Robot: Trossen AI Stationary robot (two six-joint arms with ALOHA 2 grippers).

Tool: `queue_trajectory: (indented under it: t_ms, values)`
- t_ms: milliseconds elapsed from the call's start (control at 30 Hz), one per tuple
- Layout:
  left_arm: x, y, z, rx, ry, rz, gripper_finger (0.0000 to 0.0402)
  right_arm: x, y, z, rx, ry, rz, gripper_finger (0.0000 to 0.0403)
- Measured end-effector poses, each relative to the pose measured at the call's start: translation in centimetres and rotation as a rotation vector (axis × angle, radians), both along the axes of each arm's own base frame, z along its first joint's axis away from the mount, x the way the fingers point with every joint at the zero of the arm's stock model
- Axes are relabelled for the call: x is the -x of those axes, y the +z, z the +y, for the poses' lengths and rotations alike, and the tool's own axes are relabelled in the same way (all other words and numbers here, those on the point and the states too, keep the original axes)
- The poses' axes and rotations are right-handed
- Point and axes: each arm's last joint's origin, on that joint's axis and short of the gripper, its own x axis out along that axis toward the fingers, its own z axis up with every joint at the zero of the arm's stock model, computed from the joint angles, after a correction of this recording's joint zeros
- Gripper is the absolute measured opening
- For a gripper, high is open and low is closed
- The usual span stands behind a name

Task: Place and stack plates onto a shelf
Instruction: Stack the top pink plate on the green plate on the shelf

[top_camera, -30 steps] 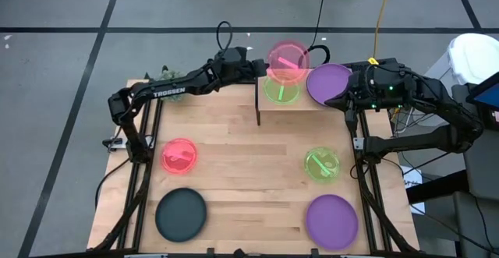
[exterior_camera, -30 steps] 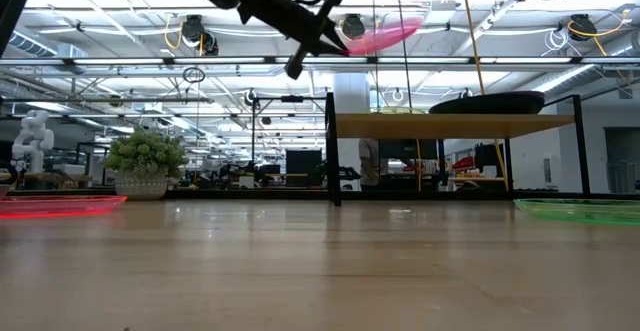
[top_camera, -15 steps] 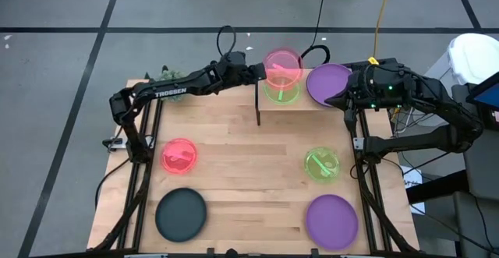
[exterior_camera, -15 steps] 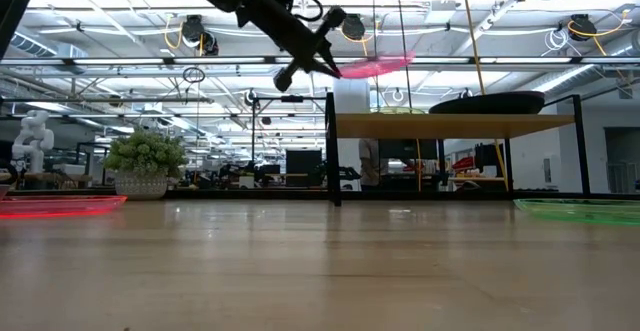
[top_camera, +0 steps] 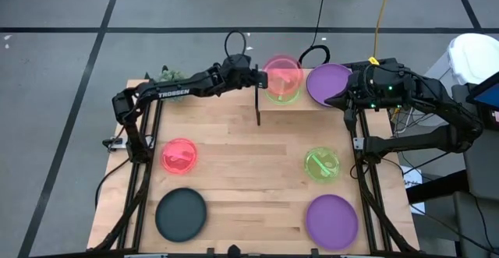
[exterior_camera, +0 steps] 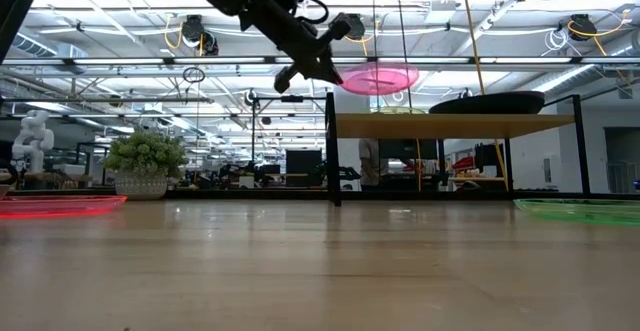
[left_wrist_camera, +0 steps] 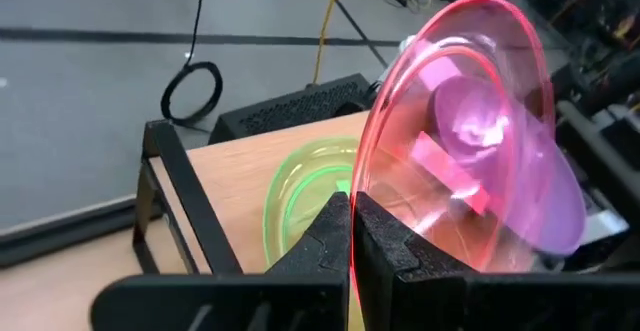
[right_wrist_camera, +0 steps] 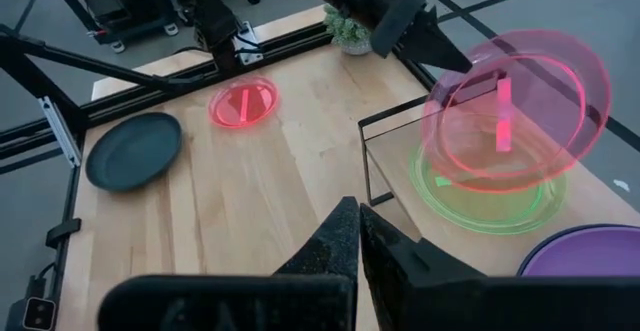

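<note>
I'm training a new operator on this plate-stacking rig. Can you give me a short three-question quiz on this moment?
1. True or false: the left tool holds a pink plate above the shelf.
2. Which plate lies on the shelf right under the held one? A) dark teal B) green C) purple
3. Fill in: the plate lying on the shelf near the right tool is ____.

Key
1. True: the left tool is shut on the pink plate's rim, and the low view shows it clear of the shelf top.
2. B, the green plate.
3. Purple: the purple plate. The right tool is shut and empty.
</note>
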Motion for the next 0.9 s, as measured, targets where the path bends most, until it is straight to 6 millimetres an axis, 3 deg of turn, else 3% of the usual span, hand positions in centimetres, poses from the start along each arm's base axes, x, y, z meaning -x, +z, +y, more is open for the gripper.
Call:
queue_trajectory:
  t_ms: [567, 900]
  values:
    - [-1.0, -1.7, -0.2, -0.022, -0.016, 0.051, 0.0002, 0.0, 0.0, 0.0, 0.000, 0.000, 0.000, 0.0000]
    - [-0.9, -2.5, -0.2, 0.020, 0.005, 0.097, 0.0044, 0.0, 0.0, 0.0, 0.000, 0.000, 0.000, 0.0000]
